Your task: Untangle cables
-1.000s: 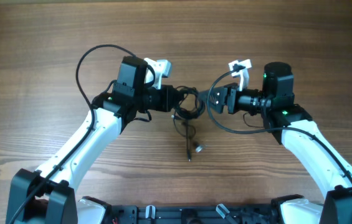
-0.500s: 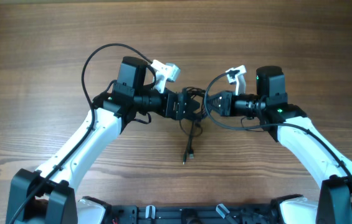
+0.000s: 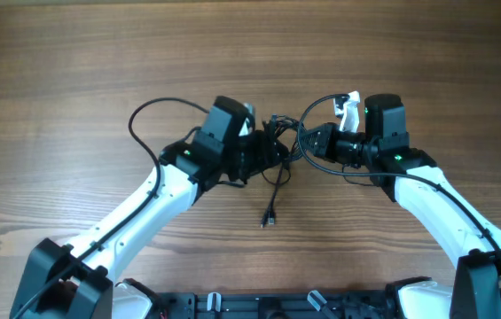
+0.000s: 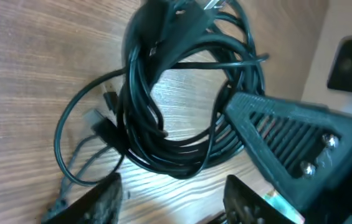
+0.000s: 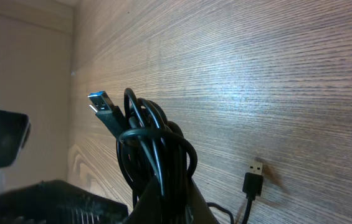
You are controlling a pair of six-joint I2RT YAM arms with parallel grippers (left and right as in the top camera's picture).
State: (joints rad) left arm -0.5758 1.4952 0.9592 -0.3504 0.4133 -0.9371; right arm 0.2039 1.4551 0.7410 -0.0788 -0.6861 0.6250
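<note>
The cables [image 3: 278, 129] form a knotted black bundle between the two arms, with one loose strand trailing down to a plug [image 3: 268, 220] on the table. My right gripper [image 3: 302, 141] is shut on the bundle's right side. In the right wrist view the coils [image 5: 143, 134] rise out of the closed fingers [image 5: 174, 200], and a blue-tipped plug [image 5: 103, 103] sticks up. My left gripper [image 3: 266, 154] is open just left of and below the bundle. In the left wrist view the coil [image 4: 182, 118] lies beyond the spread fingertips [image 4: 98, 200], with only wood between them.
The wooden table [image 3: 73, 71] spreads all round the arms. A second plug [image 5: 255, 172] lies flat on the wood near the bundle. My right gripper's ribbed finger [image 4: 288, 134] sits close to the coil in the left wrist view. Thicker arm cables [image 3: 157, 111] loop beside each wrist.
My left gripper let go of the bundle, opened and swung right and toward the front. My right gripper moved left and shut on the bundle, which shifted slightly up the table.
</note>
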